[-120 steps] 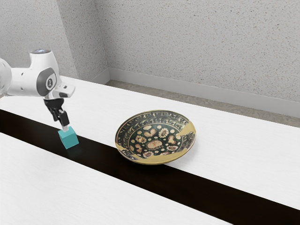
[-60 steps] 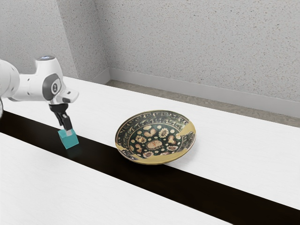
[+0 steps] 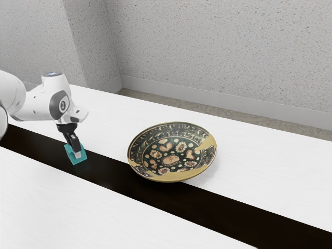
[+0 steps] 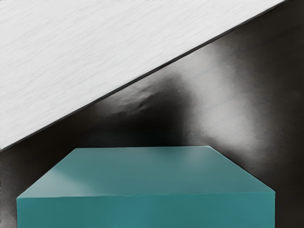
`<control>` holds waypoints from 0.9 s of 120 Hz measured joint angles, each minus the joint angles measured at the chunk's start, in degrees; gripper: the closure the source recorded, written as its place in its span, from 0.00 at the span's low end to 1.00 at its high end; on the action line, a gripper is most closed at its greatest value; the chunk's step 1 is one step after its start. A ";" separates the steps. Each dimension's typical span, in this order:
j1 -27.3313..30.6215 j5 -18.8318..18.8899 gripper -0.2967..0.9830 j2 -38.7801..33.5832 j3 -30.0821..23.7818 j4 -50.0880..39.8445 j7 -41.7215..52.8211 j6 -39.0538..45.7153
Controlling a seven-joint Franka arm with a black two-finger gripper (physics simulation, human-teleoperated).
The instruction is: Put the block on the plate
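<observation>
In the exterior view my gripper (image 3: 74, 151) is down around the teal block (image 3: 72, 157), its fingers apart. One pale fingertip (image 3: 78, 154) overlaps the block's near side, while the far fingertip is hidden behind it. The block sits on the table's black stripe. In the wrist view the block (image 4: 147, 209) lies large just under the hand. A round patterned plate (image 3: 171, 160), dark green with tan patches, rests toward the exterior view's right, apart from block and gripper.
The white table (image 3: 259, 155) is crossed by a long black stripe (image 3: 228, 210), which passes in front of the plate. Behind the table's far edge stands a grey speckled wall (image 3: 218, 46).
My hand has come down and slightly toward the exterior view's right, bringing the fingertips from above the block to beside it. Block and plate have kept their places.
</observation>
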 joint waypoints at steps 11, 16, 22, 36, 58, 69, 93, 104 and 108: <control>0.12 -0.03 0.26 0.20 -0.16 0.00 0.24 0.49; 0.13 -0.06 0.28 0.37 -0.18 0.00 0.33 0.67; 0.14 -0.11 0.30 0.47 -0.19 0.00 0.43 0.86; 0.22 -0.15 0.37 0.45 -0.27 -0.01 0.62 1.16; 0.23 -0.11 0.44 0.38 -0.60 0.00 0.79 1.40; 0.23 -0.06 0.45 0.33 -0.62 0.00 0.79 1.49; 0.16 0.11 0.46 -0.48 -0.59 0.01 0.66 1.62; -0.67 0.20 0.46 -1.57 -0.39 0.00 0.45 1.60; -1.08 0.27 0.47 -2.15 -0.34 0.00 0.35 1.52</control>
